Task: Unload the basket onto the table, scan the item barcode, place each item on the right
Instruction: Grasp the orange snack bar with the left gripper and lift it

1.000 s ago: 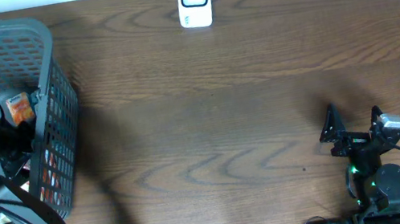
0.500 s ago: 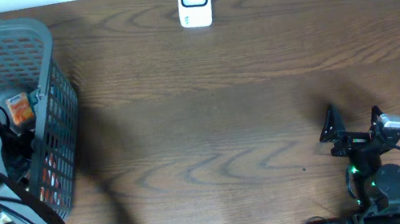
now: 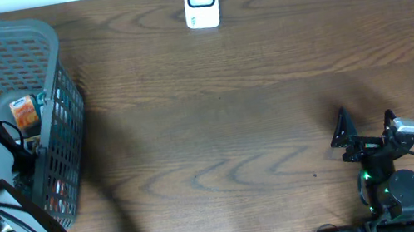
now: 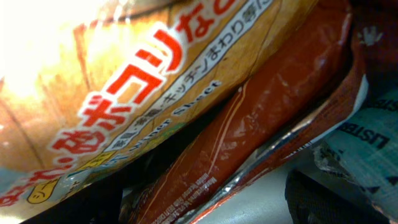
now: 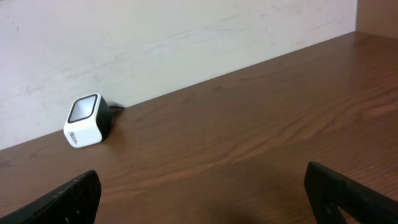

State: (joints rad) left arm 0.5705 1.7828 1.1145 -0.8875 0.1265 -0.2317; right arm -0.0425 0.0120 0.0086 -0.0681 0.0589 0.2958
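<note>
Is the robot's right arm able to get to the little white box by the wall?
Probably yes. Only bare table lies between the right pincer and the white box, so nothing blocks the way. It sits far across, though, so the stretch might be long.

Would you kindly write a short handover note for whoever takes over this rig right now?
Left gripper: down in the basket among packets; whether its jaws grip anything cannot be told.
Right gripper: open, empty, raised over the table.
Scanner: at the table's far edge.
Done: no item is out of the basket yet.
Left: grasp a packet, such as the orange packet, lift it out, show its barcode to the scanner.
</note>
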